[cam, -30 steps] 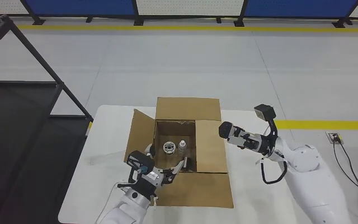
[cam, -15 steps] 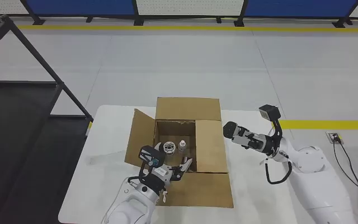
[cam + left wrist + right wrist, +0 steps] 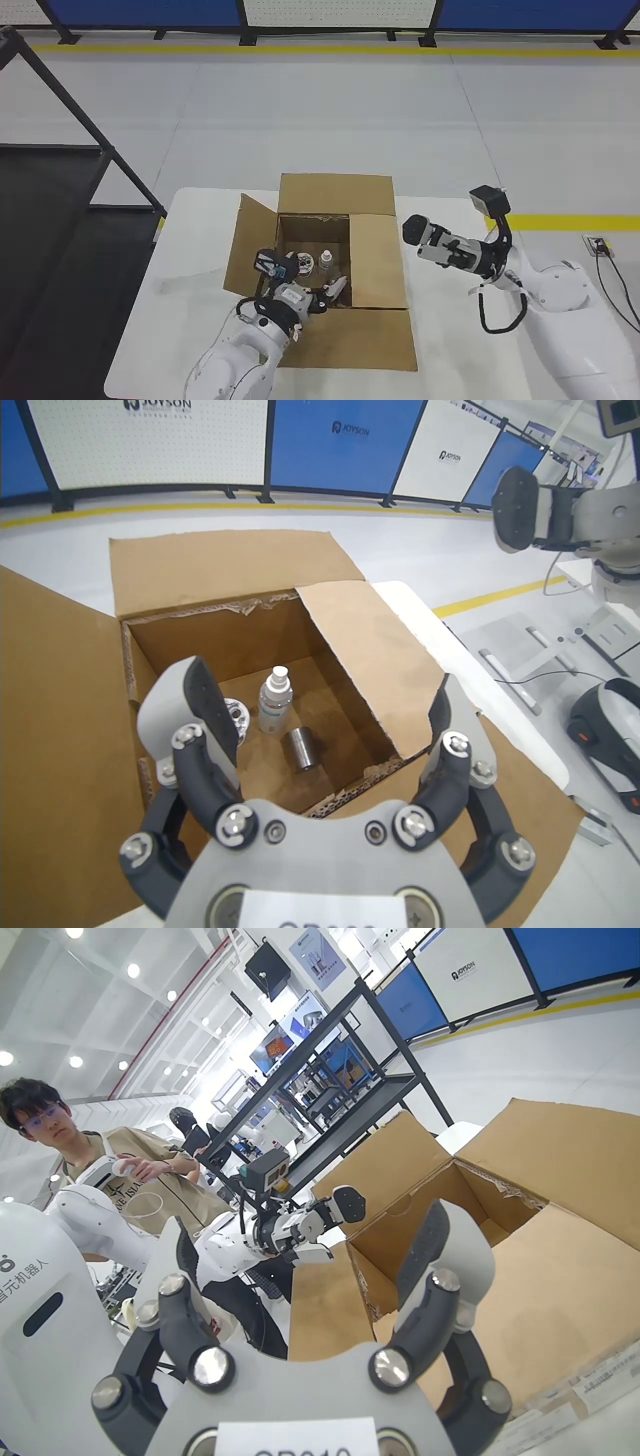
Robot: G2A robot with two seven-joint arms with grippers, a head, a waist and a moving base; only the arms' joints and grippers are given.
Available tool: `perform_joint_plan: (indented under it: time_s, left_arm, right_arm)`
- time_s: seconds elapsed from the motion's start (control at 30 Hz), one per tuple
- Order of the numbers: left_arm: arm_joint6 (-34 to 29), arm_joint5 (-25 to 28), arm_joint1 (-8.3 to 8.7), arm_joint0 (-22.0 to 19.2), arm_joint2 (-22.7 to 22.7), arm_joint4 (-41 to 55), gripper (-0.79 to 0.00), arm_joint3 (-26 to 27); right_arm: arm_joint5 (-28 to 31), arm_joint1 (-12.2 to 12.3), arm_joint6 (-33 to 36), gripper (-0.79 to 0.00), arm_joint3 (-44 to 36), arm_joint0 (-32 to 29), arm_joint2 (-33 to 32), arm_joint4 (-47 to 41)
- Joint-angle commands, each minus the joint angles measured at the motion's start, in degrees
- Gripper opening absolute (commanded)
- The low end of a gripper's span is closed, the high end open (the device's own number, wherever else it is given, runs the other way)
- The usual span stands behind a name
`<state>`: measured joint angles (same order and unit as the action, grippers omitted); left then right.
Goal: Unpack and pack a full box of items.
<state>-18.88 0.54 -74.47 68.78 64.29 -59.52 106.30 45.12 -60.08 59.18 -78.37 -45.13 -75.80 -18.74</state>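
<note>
Though wide at the fingers (image 3: 200, 710), left gripper (image 3: 320, 682) and right gripper (image 3: 305, 1223) empty by the box (image 3: 335, 195); white table (image 3: 190, 270), grey floor (image 3: 300, 110), blue panels (image 3: 140, 12).

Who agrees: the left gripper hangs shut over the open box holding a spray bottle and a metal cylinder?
Wrong: the left gripper is open, not shut; the left wrist view shows it. The rest holds: open box, spray bottle, metal cylinder.
</note>
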Motion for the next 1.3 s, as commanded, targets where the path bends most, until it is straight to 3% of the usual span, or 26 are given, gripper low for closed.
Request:
perform_joint_plan:
  time_s: [0.0,0.17,0.23,0.6,1.0,1.27]
  left_arm:
    - [-2.51,0.52,-0.35,-2.04,0.16,6.73,0.000,-1.85]
    - [-9.24,1.66,-1.16,-7.54,0.26,20.07,0.000,-7.34]
    - [-10.07,0.74,-1.36,-9.55,-0.57,19.02,0.000,-8.82]
    - [-19.91,1.61,-3.44,-18.89,-5.24,35.77,0.000,-21.17]
    - [-22.39,4.96,-4.72,-23.51,-7.45,44.29,0.000,-28.77]
    - [-20.43,7.42,-4.86,-23.60,-7.36,45.13,0.000,-27.74]
  right_arm:
    - [-0.03,0.79,0.03,0.000,-0.94,-0.59,-0.65,-0.02]
    - [0.36,3.36,-0.35,0.000,-2.61,-2.33,-2.47,0.23]
    - [0.84,4.37,-0.84,0.000,-3.25,-3.32,-2.85,0.08]
    - [3.70,10.08,-3.70,0.000,-4.35,-8.06,-4.93,-0.45]
    - [5.27,13.90,-5.27,0.000,-2.63,-7.55,-2.57,-3.57]
    - [6.51,15.64,-6.51,0.000,-1.82,-5.71,0.53,-4.63]
